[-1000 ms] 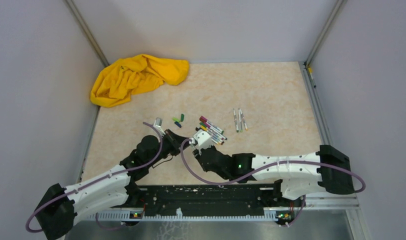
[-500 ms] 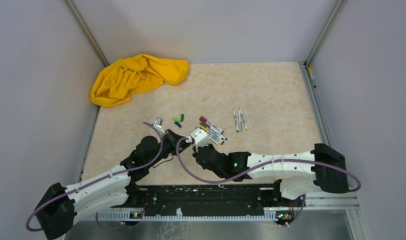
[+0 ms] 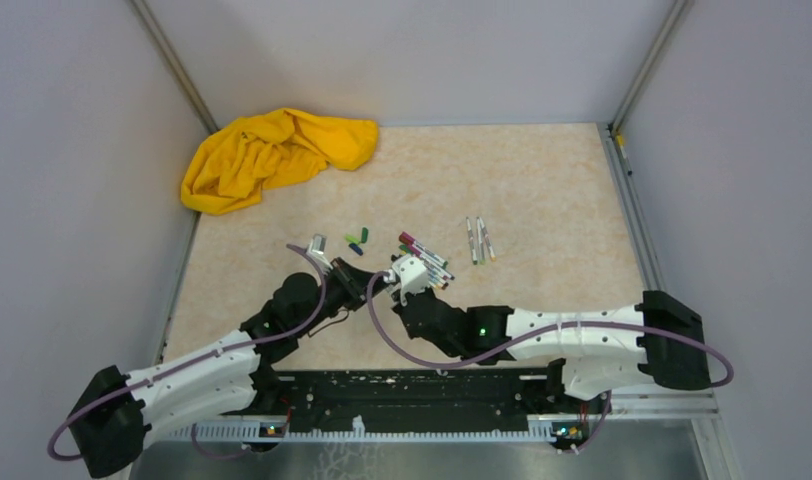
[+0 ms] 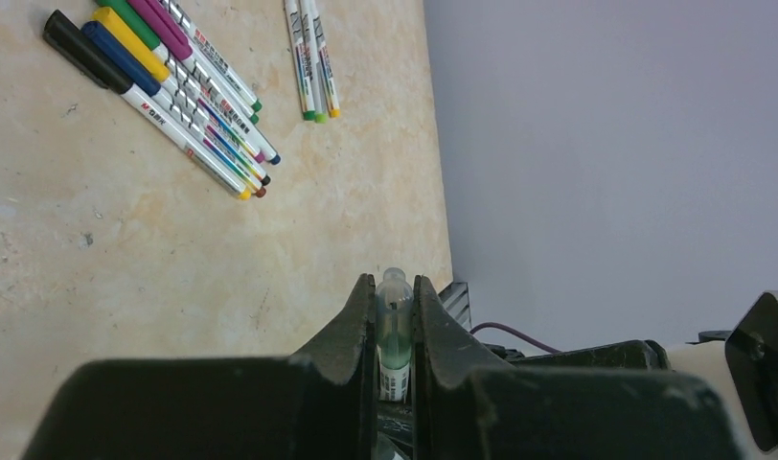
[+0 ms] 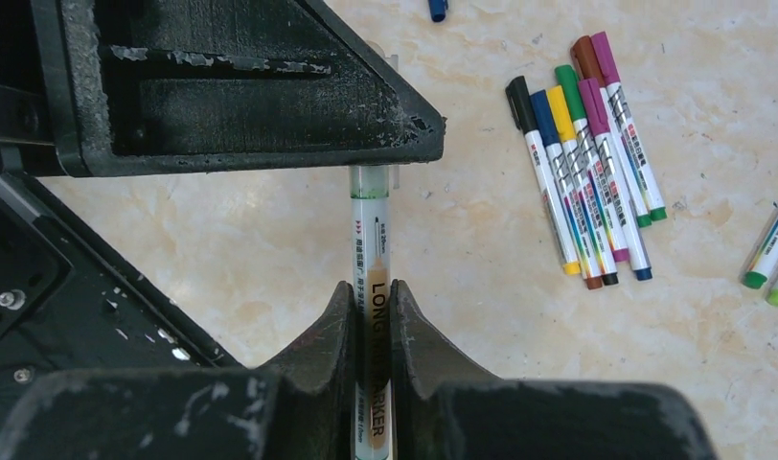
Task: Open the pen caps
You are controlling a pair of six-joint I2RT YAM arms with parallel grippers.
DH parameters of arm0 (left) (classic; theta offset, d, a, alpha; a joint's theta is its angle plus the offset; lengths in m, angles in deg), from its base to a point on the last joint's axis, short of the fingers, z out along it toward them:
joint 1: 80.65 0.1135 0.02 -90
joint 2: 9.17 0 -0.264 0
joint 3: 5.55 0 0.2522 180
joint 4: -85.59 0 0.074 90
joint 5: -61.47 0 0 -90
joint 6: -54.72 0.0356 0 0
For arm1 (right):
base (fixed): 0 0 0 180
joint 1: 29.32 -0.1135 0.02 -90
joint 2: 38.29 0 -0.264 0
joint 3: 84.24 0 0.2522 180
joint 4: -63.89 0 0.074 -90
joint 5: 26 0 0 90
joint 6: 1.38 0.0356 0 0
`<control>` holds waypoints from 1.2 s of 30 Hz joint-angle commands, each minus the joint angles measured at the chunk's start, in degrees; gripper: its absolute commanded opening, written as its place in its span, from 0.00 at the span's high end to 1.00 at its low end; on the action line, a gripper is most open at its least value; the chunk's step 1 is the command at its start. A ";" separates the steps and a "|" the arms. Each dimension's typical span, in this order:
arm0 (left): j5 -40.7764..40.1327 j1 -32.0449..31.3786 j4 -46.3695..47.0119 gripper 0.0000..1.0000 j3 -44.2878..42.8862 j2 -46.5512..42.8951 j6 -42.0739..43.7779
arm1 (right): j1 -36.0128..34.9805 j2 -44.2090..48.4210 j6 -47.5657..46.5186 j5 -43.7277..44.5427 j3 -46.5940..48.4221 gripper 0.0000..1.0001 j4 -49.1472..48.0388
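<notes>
left gripper (image 4: 395, 287): fingers clamped tight on one pen (image 4: 394, 326). the pen runs crosswise through them, and its rounded green-tinted end pokes out just past the finger edges. right gripper (image 5: 371, 287): also closed, on the same pen's barrel. here the long axis is in line with its fingers and points straight ahead into the left fingers. cannot tell if the cap is on. row of capped pens (image 5: 586, 182) lies ahead-right of the right fingers, apart from them.
</notes>
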 commanded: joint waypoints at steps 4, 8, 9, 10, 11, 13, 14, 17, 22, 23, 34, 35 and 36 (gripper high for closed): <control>-11.99 3.89 -6.42 1.00 -5.43 1.01 5.40 | -1.24 7.30 3.27 2.03 -5.26 1.00 4.20; -12.33 5.31 -8.04 1.00 -6.45 1.58 6.54 | -2.14 8.61 3.93 2.46 -5.79 1.00 4.90; -12.39 5.60 -8.26 1.00 -6.60 1.67 6.69 | -2.26 8.82 4.01 2.45 -5.87 1.00 5.03; -12.53 6.00 -8.51 1.00 -6.82 1.76 6.83 | -2.38 8.86 4.14 2.37 -5.93 1.00 5.20; -12.51 6.34 -8.61 1.00 -7.06 1.82 6.99 | -2.52 8.89 4.15 2.36 -6.03 1.00 5.25; -12.40 7.11 -8.70 1.00 -7.61 2.31 7.34 | -2.87 8.84 4.35 2.36 -6.27 1.00 5.39; -12.21 7.50 -8.70 1.00 -7.96 2.62 7.56 | -3.11 8.64 4.47 2.36 -6.38 1.00 5.40; -11.43 8.66 -7.98 1.00 -9.05 4.10 8.24 | -3.90 8.02 4.64 1.82 -6.41 1.00 5.59; -9.42 10.38 -5.64 1.00 -11.16 7.27 10.53 | -5.56 6.99 5.07 0.77 -6.32 1.00 5.97; -8.66 10.80 -5.00 1.00 -11.44 7.77 10.95 | -5.92 6.91 5.15 0.37 -6.32 1.00 6.05; 10.94 21.52 6.73 1.00 -12.31 13.00 13.56 | -7.86 11.17 6.34 -8.60 -9.55 1.00 1.51; 12.67 22.60 7.29 1.00 -12.63 13.59 13.78 | -7.89 11.68 6.59 -9.24 -9.91 1.00 1.48; 14.71 23.71 8.24 1.00 -13.05 14.30 13.78 | -7.95 12.02 6.94 -9.71 -10.19 1.00 1.51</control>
